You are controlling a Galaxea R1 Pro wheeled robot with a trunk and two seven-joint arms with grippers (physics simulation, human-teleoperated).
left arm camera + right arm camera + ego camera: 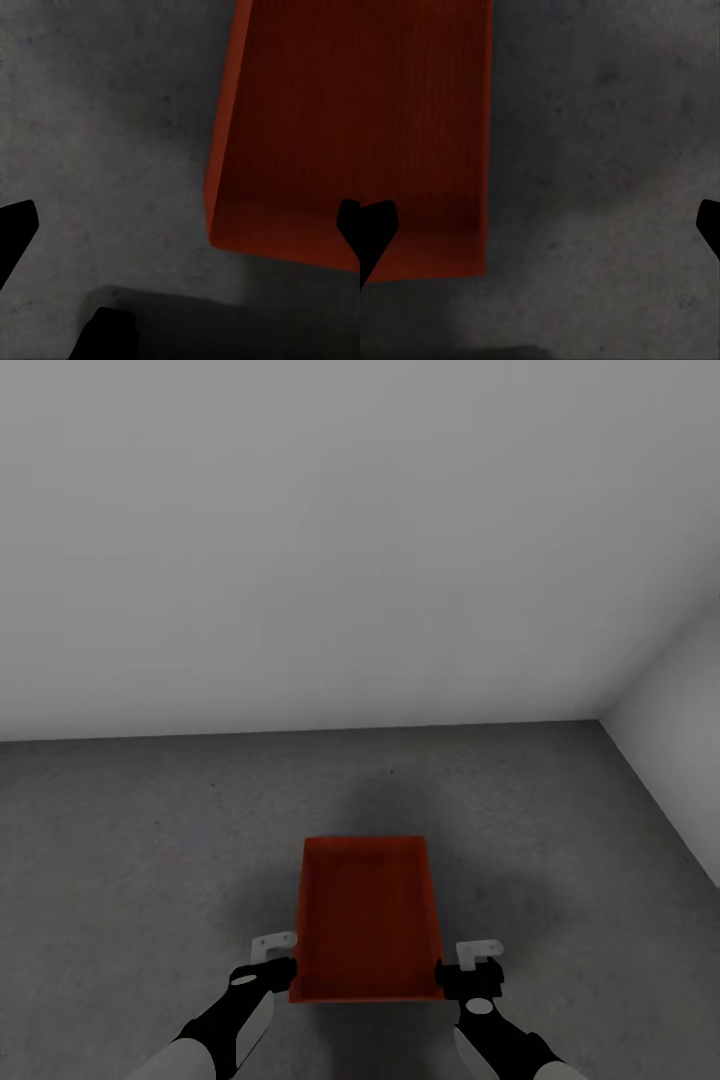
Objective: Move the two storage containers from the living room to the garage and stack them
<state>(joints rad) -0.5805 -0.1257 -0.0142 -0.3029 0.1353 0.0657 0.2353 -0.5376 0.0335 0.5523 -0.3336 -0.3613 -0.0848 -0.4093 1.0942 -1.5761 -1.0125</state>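
Note:
One red-orange storage container (365,920) lies lengthwise on the dark grey speckled garage floor (140,840), right in front of me. My left gripper (280,958) is at its near left corner and my right gripper (470,962) at its near right corner. The left wrist view has the container (292,127) under one side of my open left gripper (184,225), whose fingers straddle its side wall. Across from it, my right gripper (544,225) is also open, one finger over the container (424,127), the other over bare floor (607,150). I cannot tell whether either gripper touches it.
A plain white wall (300,560) closes the room beyond the container. A second white wall (680,710) meets it at the right, forming a corner. Grey floor stretches to the left and right of the container.

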